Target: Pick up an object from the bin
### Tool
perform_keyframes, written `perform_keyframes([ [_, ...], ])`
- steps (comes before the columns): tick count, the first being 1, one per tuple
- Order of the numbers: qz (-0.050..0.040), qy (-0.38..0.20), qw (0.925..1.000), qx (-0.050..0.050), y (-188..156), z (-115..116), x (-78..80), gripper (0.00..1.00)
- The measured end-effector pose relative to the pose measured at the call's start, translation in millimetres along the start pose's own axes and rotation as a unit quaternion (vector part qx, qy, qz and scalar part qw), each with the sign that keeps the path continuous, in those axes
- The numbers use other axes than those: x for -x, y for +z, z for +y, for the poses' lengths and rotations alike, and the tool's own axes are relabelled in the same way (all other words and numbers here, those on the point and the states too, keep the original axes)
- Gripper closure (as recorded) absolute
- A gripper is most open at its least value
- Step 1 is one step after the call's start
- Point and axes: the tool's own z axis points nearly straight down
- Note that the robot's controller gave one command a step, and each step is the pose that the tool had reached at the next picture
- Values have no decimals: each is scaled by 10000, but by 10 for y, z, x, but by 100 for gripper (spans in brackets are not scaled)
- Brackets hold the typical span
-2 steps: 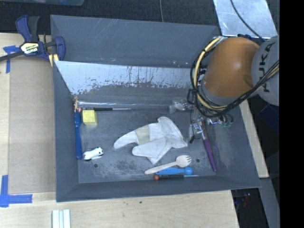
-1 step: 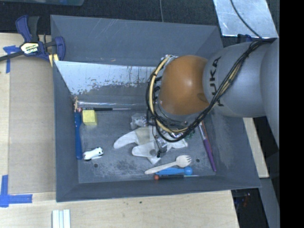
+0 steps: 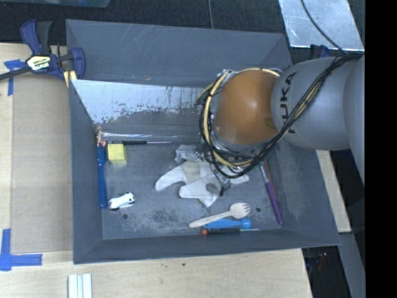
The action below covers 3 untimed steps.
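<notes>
One grey arm [image 3: 322,104] reaches in from the right, its orange domed wrist cover [image 3: 245,107] facing down over mid-bin. The gripper [image 3: 218,177] sits beneath the cover, over a white crumpled plastic piece [image 3: 186,182]; its opening cannot be told. A pale fork [image 3: 220,216] and a blue pen [image 3: 226,227] lie near on the grey metal bin [image 3: 155,241] floor.
</notes>
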Motion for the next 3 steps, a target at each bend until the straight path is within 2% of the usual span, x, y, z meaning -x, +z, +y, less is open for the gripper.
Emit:
perform_keyframes([
  [1,17,334,9994,76,-31,244,-494,100],
  [2,16,332,9994,75,-31,244,-494,100],
  [3,33,338,9994,91,-305,247,-500,100],
])
